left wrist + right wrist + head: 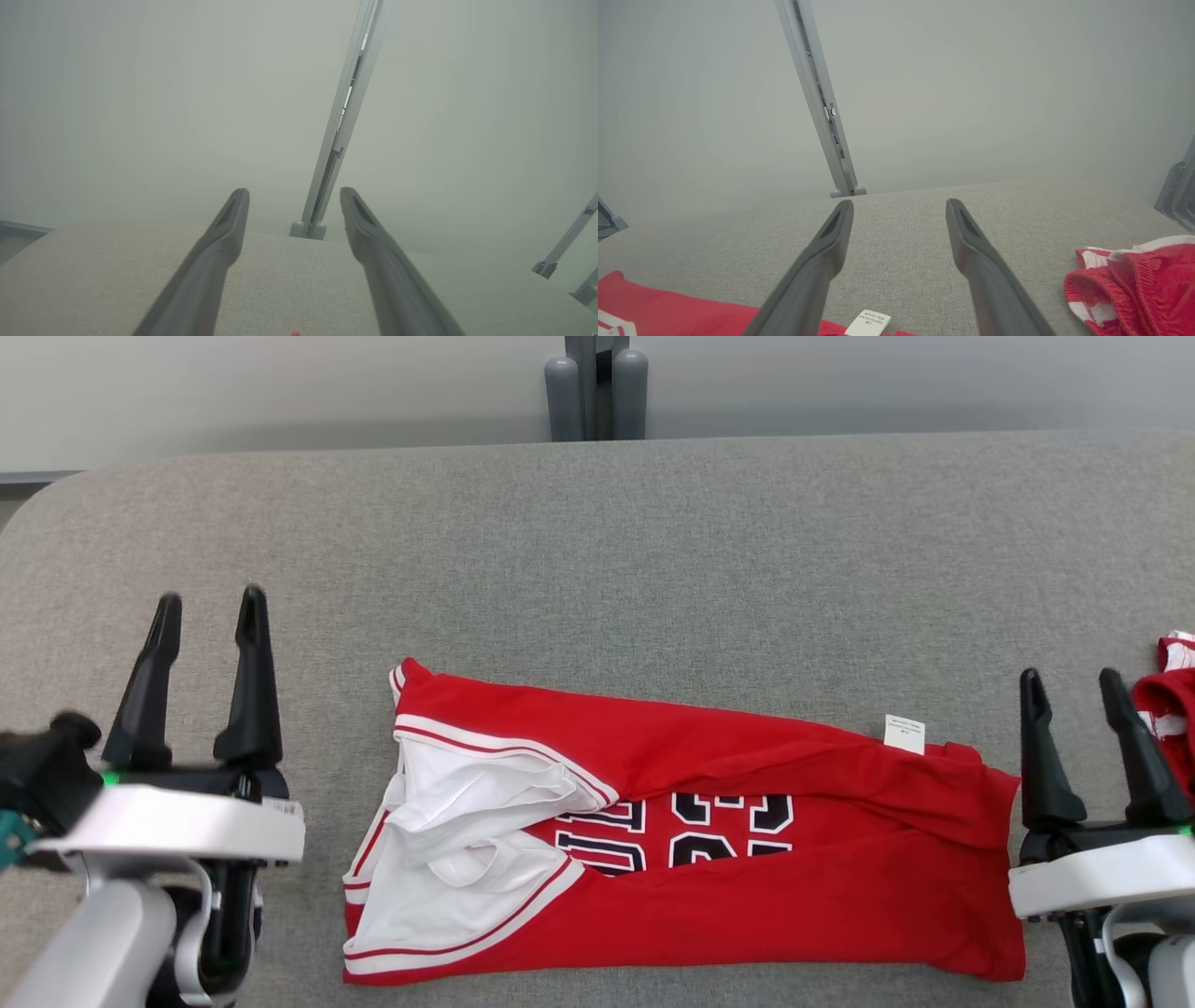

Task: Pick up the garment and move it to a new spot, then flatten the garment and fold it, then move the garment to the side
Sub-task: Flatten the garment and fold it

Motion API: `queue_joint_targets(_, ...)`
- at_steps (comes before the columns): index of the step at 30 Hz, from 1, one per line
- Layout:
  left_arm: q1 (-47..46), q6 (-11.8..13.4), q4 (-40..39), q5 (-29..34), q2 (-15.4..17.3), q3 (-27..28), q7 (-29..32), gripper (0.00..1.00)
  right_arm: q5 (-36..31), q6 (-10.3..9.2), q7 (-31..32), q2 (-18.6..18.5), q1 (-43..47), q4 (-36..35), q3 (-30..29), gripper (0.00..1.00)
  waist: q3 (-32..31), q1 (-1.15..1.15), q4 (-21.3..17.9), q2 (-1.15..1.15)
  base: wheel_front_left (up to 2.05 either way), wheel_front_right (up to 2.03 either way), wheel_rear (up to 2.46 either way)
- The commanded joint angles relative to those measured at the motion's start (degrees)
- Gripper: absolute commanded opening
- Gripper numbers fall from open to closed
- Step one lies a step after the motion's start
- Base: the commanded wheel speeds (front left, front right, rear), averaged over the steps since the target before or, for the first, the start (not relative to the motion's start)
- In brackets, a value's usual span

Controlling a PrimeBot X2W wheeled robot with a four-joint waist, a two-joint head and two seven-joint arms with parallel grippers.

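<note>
The garment, a red jersey with white trim and dark numerals, lies folded lengthwise near the front edge of the grey table. Its white care tag sticks up at the back right. My left gripper stands open to the jersey's left, apart from it, nothing between its fingers. To the jersey's right my right gripper is open and empty too. In the right wrist view the jersey's red edge and tag lie below the fingers.
A second red and white garment lies crumpled at the table's right edge, just right of my right gripper; it appears again as a bunched red piece. A grey post rises behind the table's far edge. Bare tabletop stretches behind the jersey.
</note>
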Motion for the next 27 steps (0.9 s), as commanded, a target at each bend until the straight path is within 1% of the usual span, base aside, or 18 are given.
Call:
queue_joint_targets(1, 2.32, -1.2, 1.08, 2.93, -1.41, 1.73, -0.19, 1.0, -0.45, -0.02, -0.47, -0.22, -0.33, 1.52, 0.43, 1.0, -0.39, 0.0, 0.16, 0.0, 0.0, 0.0, 0.0)
queue_joint_targets(7, 8.04, -3.48, 3.23, 10.49, -4.17, 4.45, -0.19, 1.0, -1.2, -0.02, -1.03, -0.23, 1.92, 5.02, 0.42, 1.0, -2.09, 0.0, 0.92, 0.0, 0.0, 0.0, 0.0)
queue_joint_targets(8, 8.04, -3.48, 3.23, 10.49, -4.17, 4.45, -0.19, 1.0, -1.2, -0.02, -1.03, -0.23, 1.92, 5.02, 0.42, 1.0, -2.09, 0.0, 0.92, 0.0, 0.0, 0.0, 0.0)
queue_joint_targets(12, 10.48, -5.08, 4.7, 13.5, -5.16, 4.75, -0.19, 1.0, -1.43, -0.02, -1.2, -0.24, 3.54, 6.22, 0.18, 1.0, -3.5, 0.0, 1.39, 0.0, 0.0, 0.0, 0.0)
queue_joint_targets(14, 11.72, -5.38, 5.72, 14.92, -5.32, 4.5, -0.2, 1.0, -1.61, -0.02, -0.87, -0.24, 4.34, 6.78, -0.04, 1.0, -4.22, 0.0, 1.43, 0.0, 0.0, 0.0, 0.0)
queue_joint_targets(19, 12.5, -5.8, 6.66, 16.61, -5.53, 3.81, -0.2, 1.0, -1.29, -0.02, -0.29, -0.24, 5.68, 7.1, 0.18, 1.0, -5.36, 0.0, 1.37, 0.0, 0.0, 0.0, 0.0)
queue_joint_targets(27, 12.34, -5.99, 6.81, 16.72, -6.07, 3.69, -0.2, 1.0, -0.83, -0.02, -0.1, -0.24, 5.94, 7.1, 0.38, 1.0, -5.47, 0.0, 1.19, 0.0, 0.0, 0.0, 0.0)
